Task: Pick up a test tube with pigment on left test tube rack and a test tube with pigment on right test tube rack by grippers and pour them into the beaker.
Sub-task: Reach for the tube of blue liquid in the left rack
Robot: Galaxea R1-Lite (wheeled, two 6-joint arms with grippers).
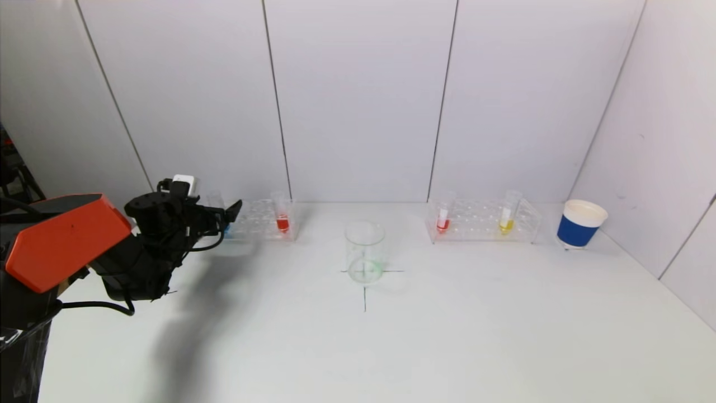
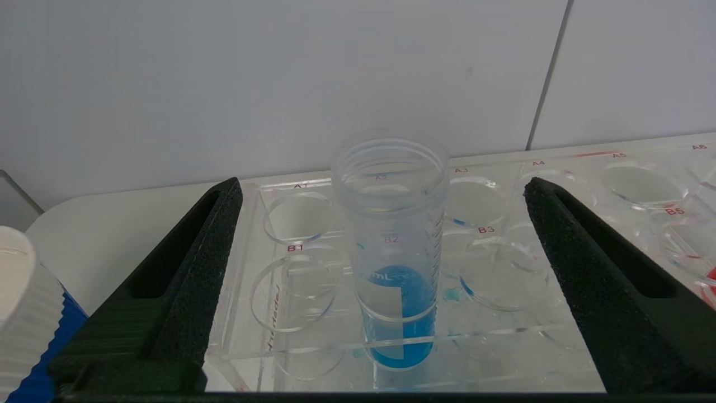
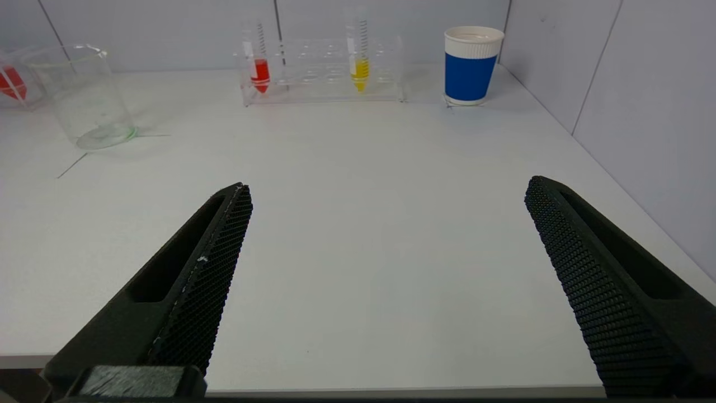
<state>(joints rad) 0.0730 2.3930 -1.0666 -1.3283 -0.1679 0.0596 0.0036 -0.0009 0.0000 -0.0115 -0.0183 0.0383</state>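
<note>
Head view shows the left end effector [image 1: 232, 211] raised at the left end of the clear plastic left test tube rack [image 1: 258, 220], which stands at the back of the white bench [image 1: 447, 324]. From here the arm hides most of that end of the rack; only a trace of blue shows beside the fingertips, and a test tube with red pigment [image 1: 282, 214] stands at the rack's other end. The clear glass beaker [image 1: 364, 252] sits mid-bench on a drawn cross, well apart from both racks. The clear plastic right test tube rack [image 1: 484, 220] holds a second red-pigment tube [image 1: 443, 218] and a yellow-pigment tube [image 1: 507, 214], with a blue and white paper cup [image 1: 580, 224] just beside its far end.

Left wrist view supplies what the head view cannot: the left end effector [image 2: 386, 196] is released, its black fingers [image 2: 190, 268] spread wide on either side of an upright open-topped test tube with blue pigment [image 2: 394, 252] seated in the hole marked B2, neither finger touching it. A second blue and white cup [image 2: 25, 324] shows at the edge.

Right wrist view shows the right end effector [image 3: 386, 193], out of the head camera's sight, released over the bare near part of the bench, far from the right rack [image 3: 324, 70] and beaker [image 3: 84, 95].
</note>
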